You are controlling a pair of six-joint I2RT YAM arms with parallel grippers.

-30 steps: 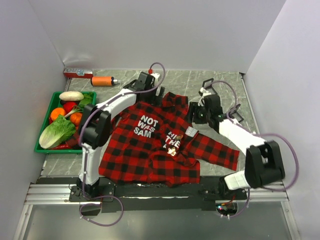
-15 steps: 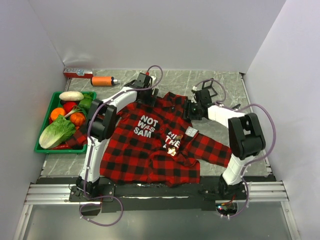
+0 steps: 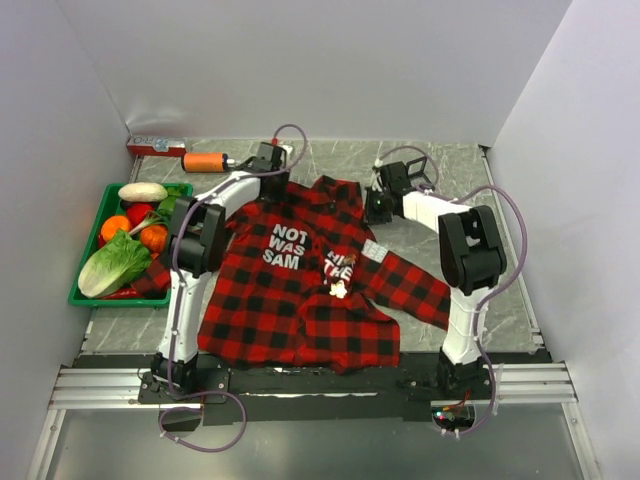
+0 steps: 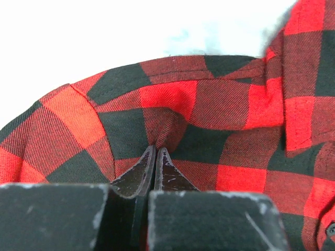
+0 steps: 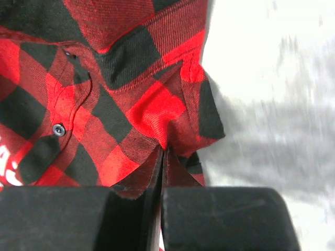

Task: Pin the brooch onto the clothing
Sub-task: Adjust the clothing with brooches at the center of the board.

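Note:
The clothing [image 3: 300, 300], a red-and-black plaid shirt with white lettering, lies spread face up on the table. A small pale brooch [image 3: 340, 290] rests on its chest just below the lettering. My left gripper [image 3: 275, 182] is at the shirt's far left shoulder. In the left wrist view my left gripper [image 4: 155, 150] is shut, pinching a fold of plaid cloth [image 4: 172, 112]. My right gripper [image 3: 378, 208] is at the far right shoulder. In the right wrist view my right gripper [image 5: 163, 150] is shut on a bunched corner of the shirt [image 5: 157, 112] beside its button placket.
A green tray [image 3: 85, 296] of vegetables stands at the left, touching the shirt's left sleeve. An orange bottle [image 3: 205, 161] and a red box [image 3: 150, 147] lie at the back left. White walls close in the back and both sides.
Both grippers have shut on the shirt's shoulders and moved toward the back wall. The shirt has slid back and a little left with them, the brooch riding along.

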